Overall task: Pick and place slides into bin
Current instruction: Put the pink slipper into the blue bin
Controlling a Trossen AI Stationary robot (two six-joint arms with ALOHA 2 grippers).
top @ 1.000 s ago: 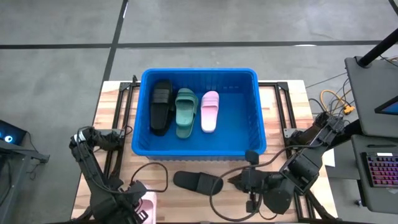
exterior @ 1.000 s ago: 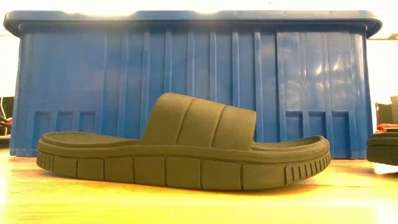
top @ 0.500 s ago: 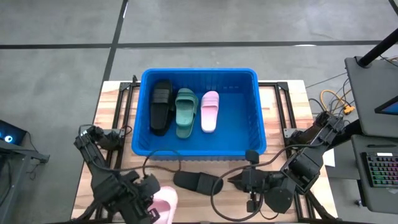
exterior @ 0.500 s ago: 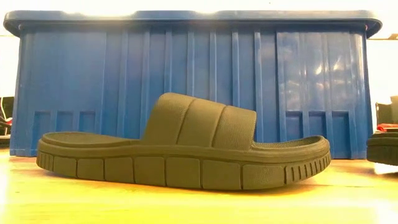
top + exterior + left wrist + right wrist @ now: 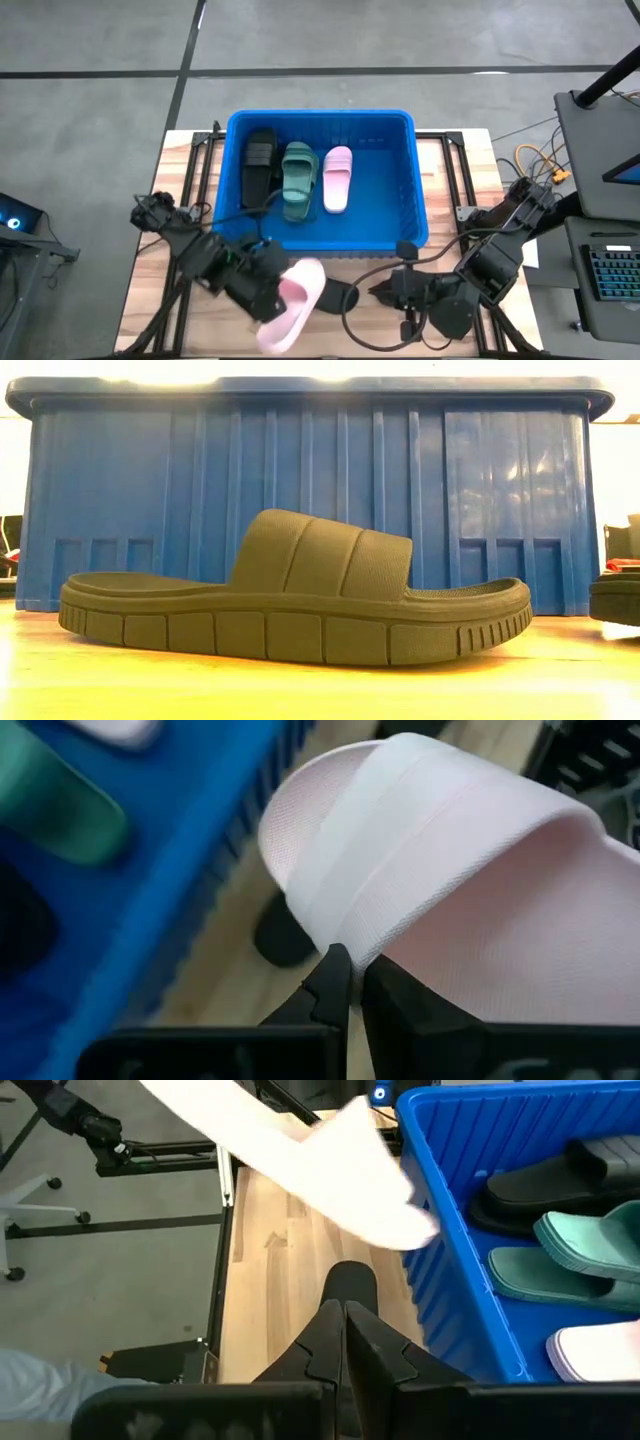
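Note:
The blue bin (image 5: 405, 190) stands at the table's far middle and holds a black slide (image 5: 258, 170), a green slide (image 5: 298, 180) and a pink slide (image 5: 337, 178), side by side on its floor. A dark slide (image 5: 343, 296) lies sole down on the table in front of the bin's near wall (image 5: 120, 470); it fills the low view (image 5: 300, 600). My left gripper (image 5: 270, 288) is shut on a second pink slide (image 5: 295, 298), held in the air over the dark slide's left end. My right gripper (image 5: 375, 290) is shut, slanting down, its tips just short of the dark slide's right end (image 5: 350, 1280). My left gripper pinches the pink slide's side edge (image 5: 345, 948) beside its ribbed strap (image 5: 420, 840) between its two fingers (image 5: 325, 982). The fingers come slanting from the table's near left. The slide is lifted clear of the table and tilted. My right gripper: I cannot tell whether its tips touch the dark slide.
Black frame rails (image 5: 455, 180) run along both sides of the bin. Cables (image 5: 380, 325) loop on the wood by my right arm. A keyboard (image 5: 610, 275) and a stand are off the table's right edge. Bare wood (image 5: 150, 300) shows at the near left.
My left gripper has carried the pink slide from the table's near left corner up and toward the right and far edge, toward the bin. The slide has turned about and now hangs over the dark slide's left end. The dark slide has stayed where it was.

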